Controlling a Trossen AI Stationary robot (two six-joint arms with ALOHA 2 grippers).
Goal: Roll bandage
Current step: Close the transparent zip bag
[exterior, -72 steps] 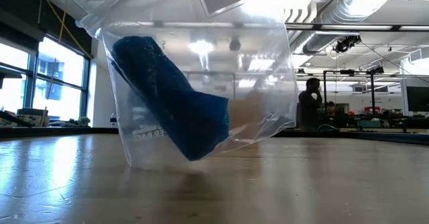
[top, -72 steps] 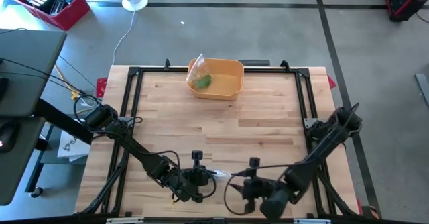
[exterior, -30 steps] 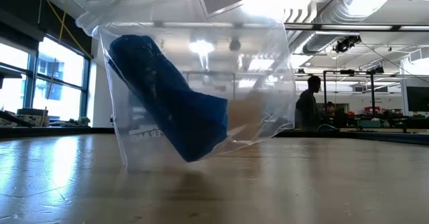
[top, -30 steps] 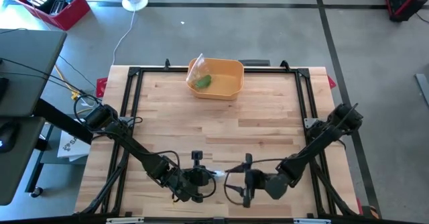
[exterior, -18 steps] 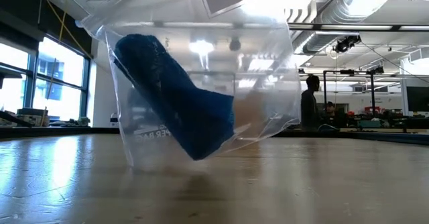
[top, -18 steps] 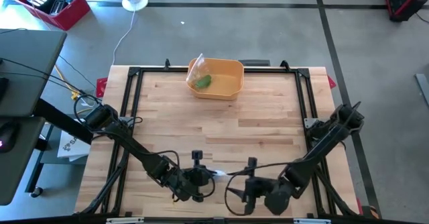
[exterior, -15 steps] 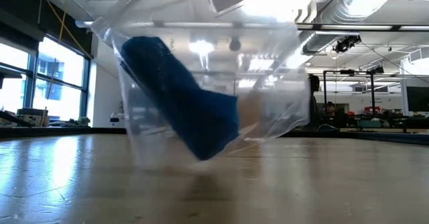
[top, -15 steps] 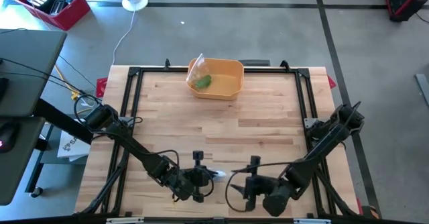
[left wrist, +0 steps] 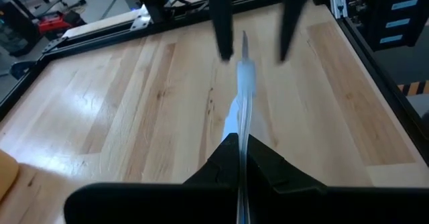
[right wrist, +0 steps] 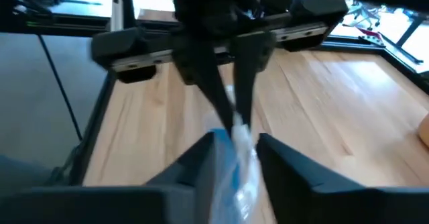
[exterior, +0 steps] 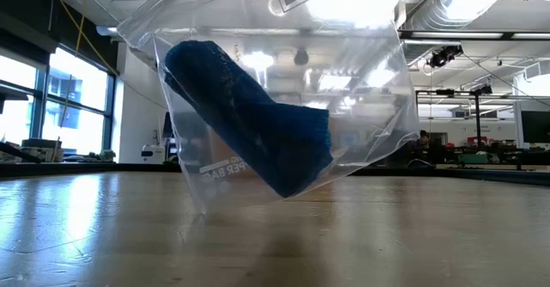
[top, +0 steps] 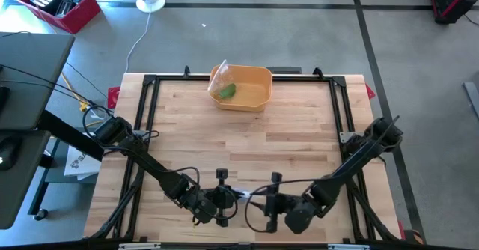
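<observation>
A clear zip bag [exterior: 361,81] hangs above the table near its front edge, with a blue rolled bandage [exterior: 249,128] lying slantwise inside it. My left gripper [top: 224,197] is shut on the bag's top edge. My right gripper [top: 263,200] faces it from the right. Its fingers [right wrist: 268,153] stand open on either side of the same top strip [left wrist: 245,76]. The low view shows the bag's bottom clear of the wood. My left gripper pinches the bag's top edge [left wrist: 241,127] between its two fingers, which come slanting down from the table's left and lie along the strip. The bag hangs below the fingers, lifted clear, with the bandage tilted inside. My right gripper has the strip between its fingers; I cannot tell whether they touch it.
A yellow bowl [top: 262,75] stands at the table's far edge, with a green thing in a clear bag [top: 225,90] inside it. Bare wood [top: 247,145] lies between the bowl and the grippers. A black frame [top: 150,115] borders the table.
My right gripper drew back a little toward the near right, then came in again toward the bag and my left gripper. The bag has swung sideways and tipped, staying clear of the table, and the bandage inside lies flatter than before.
</observation>
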